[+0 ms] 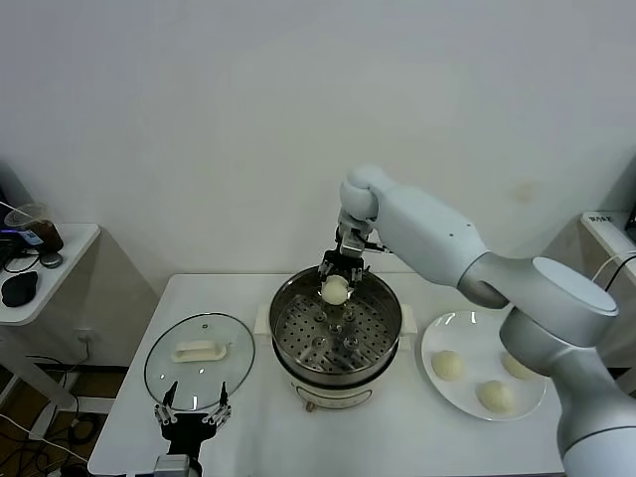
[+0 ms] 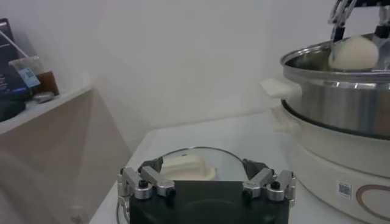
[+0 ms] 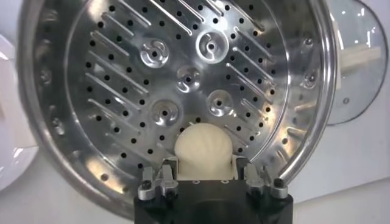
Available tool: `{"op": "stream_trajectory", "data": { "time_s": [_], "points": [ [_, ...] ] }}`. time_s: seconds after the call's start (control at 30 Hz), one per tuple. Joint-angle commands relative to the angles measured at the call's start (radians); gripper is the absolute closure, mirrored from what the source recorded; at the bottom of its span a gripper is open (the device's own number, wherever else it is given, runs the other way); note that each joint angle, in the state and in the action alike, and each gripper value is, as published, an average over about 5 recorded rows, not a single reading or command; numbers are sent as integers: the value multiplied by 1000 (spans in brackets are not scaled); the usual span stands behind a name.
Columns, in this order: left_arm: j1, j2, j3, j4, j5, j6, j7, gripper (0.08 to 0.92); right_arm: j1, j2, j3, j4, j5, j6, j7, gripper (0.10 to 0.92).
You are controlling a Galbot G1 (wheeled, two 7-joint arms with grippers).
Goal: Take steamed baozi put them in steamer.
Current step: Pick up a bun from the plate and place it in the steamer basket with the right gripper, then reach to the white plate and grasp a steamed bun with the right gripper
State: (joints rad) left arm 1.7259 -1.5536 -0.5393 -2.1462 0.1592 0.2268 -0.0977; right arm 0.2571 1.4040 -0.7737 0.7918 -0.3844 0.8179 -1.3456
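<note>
Right gripper (image 1: 336, 274) hides the held baozi's (image 3: 204, 148) sides over steamer (image 1: 383, 298).

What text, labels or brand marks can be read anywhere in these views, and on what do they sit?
No text can be read in any view.
Small sticker with a code pattern on the pot base of the steamer: too small to read.
Curved emblem beside it: no letters legible.
Label on the cup on the side table: blurred.
</note>
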Motion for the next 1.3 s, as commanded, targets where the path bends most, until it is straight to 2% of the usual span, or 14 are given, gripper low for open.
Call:
{"op": "stream_trajectory", "data": {
  "time_s": [0.03,0.13,0.27,0.37,0.43,0.6,0.8,1.03,1.17,1.3],
  "points": [
    [0,0,0,1,0,0,0,177,-22,27,13,-31,-48,10,19,461],
    [0,0,1,2,0,0,0,177,-22,22,11,-24,-42,10,21,422],
    [1,0,1,2,0,0,0,177,-7,1,16,-5,-3,-5,17,314],
    [1,1,0,0,0,1,0,177,25,-35,30,37,68,-84,-4,240],
    [1,1,0,-1,0,1,0,177,63,-72,36,80,149,-172,-20,212],
    [1,1,1,-4,0,1,1,177,183,-196,19,184,393,-406,-30,203],
    [0,2,8,-11,-1,3,4,177,265,-391,16,283,550,-817,-5,203],
    [-3,12,14,-12,-7,7,8,177,211,-639,11,456,553,-1180,-16,203],
    [-2,21,11,-12,-13,9,10,177,104,-797,22,591,497,-1271,-30,203],
    [-1,26,7,-14,-21,13,13,177,-56,-903,91,694,418,-1290,-38,203]
  ]
}}
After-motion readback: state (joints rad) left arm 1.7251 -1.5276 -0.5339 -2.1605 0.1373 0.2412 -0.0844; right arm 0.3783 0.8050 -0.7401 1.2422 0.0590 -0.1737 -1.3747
